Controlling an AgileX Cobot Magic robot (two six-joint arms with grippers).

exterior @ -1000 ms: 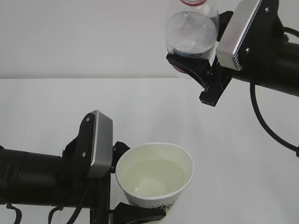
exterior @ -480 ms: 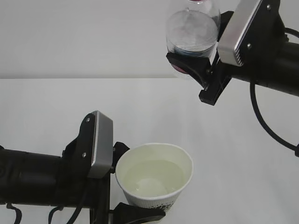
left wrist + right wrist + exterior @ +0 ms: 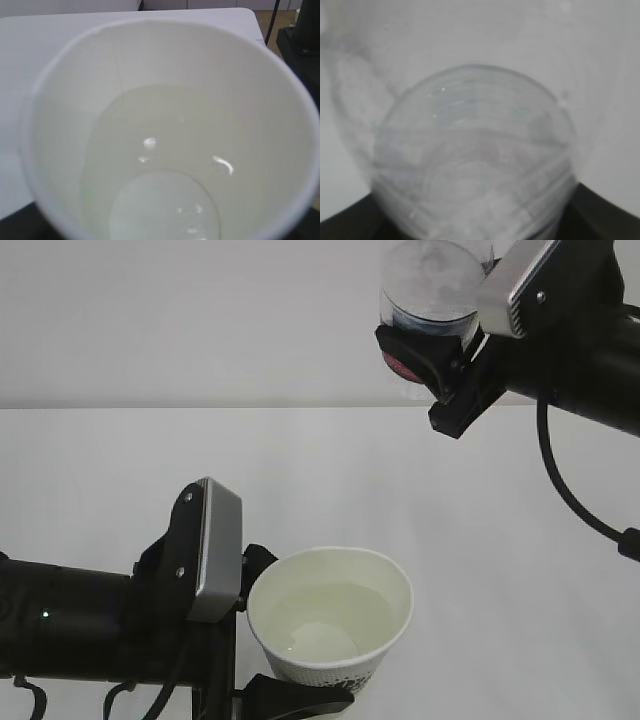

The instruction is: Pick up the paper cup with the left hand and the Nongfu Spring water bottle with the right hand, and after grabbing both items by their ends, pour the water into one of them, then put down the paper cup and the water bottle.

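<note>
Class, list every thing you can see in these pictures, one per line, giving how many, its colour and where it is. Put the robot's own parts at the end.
paper cup: one, white with dark print near its base, low in the exterior view, held in the left gripper.
water: one pool, clear, inside the cup, covering its bottom.
water bottle: one, clear plastic with a red band, top right of the exterior view, held high in the right gripper.
table: one, white, beneath both arms.
left gripper: one, black with a grey plate, lower left, closed around the cup.
right gripper: one, black with a grey plate, upper right, closed around the bottle.
</note>
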